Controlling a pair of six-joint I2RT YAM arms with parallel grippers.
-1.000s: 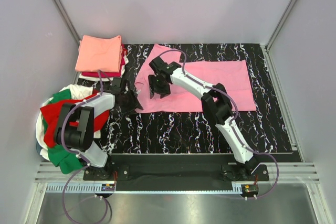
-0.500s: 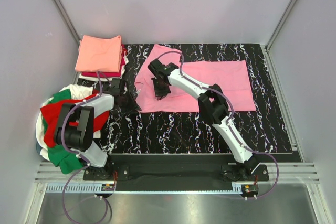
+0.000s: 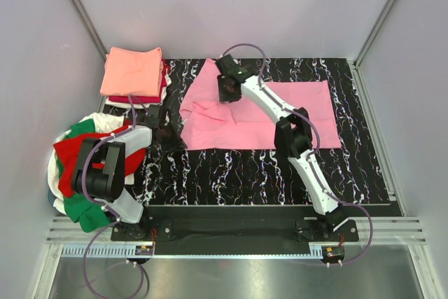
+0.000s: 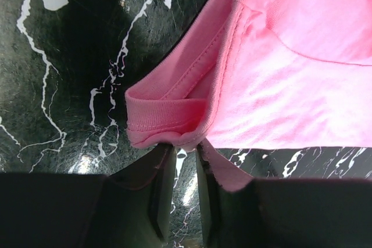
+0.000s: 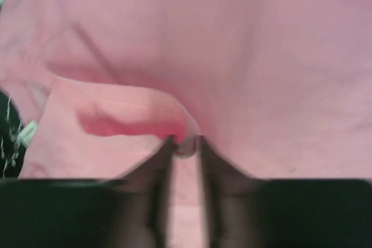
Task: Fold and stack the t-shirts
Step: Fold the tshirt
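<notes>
While right fingers (image 5: 156, 169) pinch a raised fold of the pink t-shirt (image 3: 311, 113), narrow left fingers (image 4: 158, 196) touch its hem.

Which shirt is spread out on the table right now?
The pink shirt, open across the black table. The orange shirt lies folded on top of folded red and white ones; the rest sit in a heap at left.

A: How is the overhead view lit?
B: Brightly and evenly from above; only soft, faint shadows fall on the black marbled table (image 3: 364, 166).
A: And the wrist cameras?
B: The left one is sharp, with small white glare on the glossy table. The right is dim and hazy; the pink t-shirt (image 5: 279, 45) looks blurred, reddish shadow under its fold.
</notes>
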